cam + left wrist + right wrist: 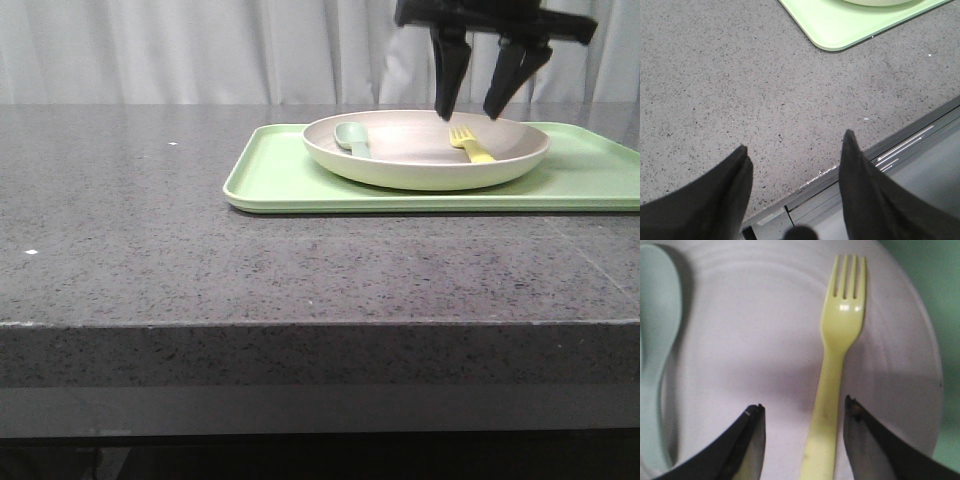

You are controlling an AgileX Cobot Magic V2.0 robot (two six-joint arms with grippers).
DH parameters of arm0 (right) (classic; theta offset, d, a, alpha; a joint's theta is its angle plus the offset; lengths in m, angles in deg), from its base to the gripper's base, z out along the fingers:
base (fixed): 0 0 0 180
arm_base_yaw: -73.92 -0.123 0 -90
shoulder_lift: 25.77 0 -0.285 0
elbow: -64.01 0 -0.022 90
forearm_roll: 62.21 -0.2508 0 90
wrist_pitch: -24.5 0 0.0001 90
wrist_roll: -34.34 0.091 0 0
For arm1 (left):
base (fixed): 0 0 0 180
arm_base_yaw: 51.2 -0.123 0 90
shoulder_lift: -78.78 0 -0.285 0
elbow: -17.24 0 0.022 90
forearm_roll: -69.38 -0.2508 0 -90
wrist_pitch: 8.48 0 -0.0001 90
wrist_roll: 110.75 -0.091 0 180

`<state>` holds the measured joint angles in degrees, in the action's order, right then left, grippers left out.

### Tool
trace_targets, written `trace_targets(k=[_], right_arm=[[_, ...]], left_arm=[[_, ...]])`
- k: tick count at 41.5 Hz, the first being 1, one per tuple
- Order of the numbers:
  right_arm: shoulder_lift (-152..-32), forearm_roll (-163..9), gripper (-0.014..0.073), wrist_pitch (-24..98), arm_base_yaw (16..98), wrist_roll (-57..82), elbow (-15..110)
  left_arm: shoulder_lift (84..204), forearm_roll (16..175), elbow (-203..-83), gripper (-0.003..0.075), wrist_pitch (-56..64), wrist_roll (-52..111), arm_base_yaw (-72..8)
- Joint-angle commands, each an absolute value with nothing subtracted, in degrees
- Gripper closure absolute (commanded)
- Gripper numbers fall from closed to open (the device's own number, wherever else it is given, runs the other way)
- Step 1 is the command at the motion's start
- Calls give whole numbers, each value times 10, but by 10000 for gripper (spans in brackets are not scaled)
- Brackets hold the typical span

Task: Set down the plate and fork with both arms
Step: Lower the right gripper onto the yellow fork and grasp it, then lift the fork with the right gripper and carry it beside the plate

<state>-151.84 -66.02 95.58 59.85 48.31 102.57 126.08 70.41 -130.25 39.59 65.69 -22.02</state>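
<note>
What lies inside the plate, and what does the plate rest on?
Inside the plate lie the fork and a grey-green spoon. It sits on a light-green tray. The tray surface beneath the plate is covered.

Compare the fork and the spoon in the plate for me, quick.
The fork is pale yellow; the spoon is grey-green. The fork lies on the plate's right side under the open right gripper; the spoon lies on the left side, away from it. Both rest inside the plate.
</note>
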Motion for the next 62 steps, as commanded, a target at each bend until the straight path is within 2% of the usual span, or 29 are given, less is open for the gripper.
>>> trace_targets(k=[1, 19, 28, 42, 62], right_arm=[[-1497, -655, 214, 1009, 606, 486, 1046], [-1524, -652, 218, 982, 613, 496, 1047], [-1524, -650, 374, 986, 613, 496, 1047], [-1523, -650, 517, 997, 613, 496, 1048], [-1412, -649, 518, 1011, 628, 439, 1059]], left_arm=[[1264, 705, -1317, 332, 354, 658, -219], [1264, 705, -1317, 332, 354, 658, -219], [1264, 705, -1317, 332, 356, 658, -219], [1264, 705, -1317, 332, 358, 658, -219], [1264, 705, -1317, 332, 364, 658, -219]])
